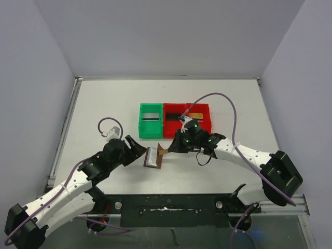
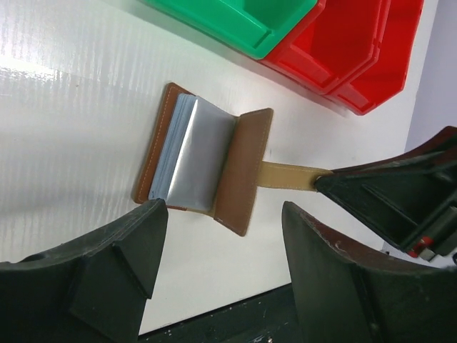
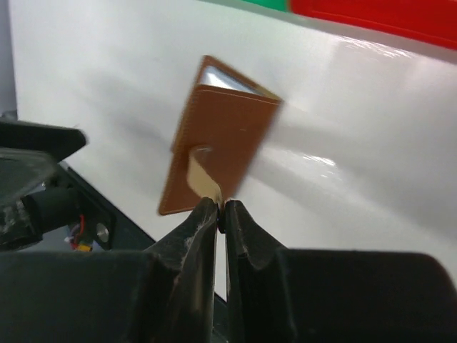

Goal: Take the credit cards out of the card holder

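The card holder (image 2: 246,168), a small brown leather wallet, lies on the white table (image 1: 104,104) just in front of a row of three bins: a green bin (image 1: 142,122) on the left, a red bin (image 1: 175,134) in the middle and a second red bin (image 1: 208,120) on the right, set side by side. The wallet sits before the green bin.

It is partly open. One cover lies flat on the table with a stack of pale silvery-blue pockets (image 2: 193,150) resting on it, and the other cover stands tilted up on the right. Whether credit cards sit inside the pockets cannot be told.

A tan tab (image 2: 285,176) runs from the raised cover toward the right arm (image 1: 244,153). The right jaws are clamped on the end of this tab, their fingers (image 3: 189,243) pressed together with only the thin strap between them.

The left arm (image 1: 78,179) extends toward the wallet's left side. The left jaws stand wide apart and hold nothing. Their fingers (image 2: 114,279) hover well above the table, just beside the wallet's near edge, and the wallet shows in the gap between them. No fingertip touches the leather.
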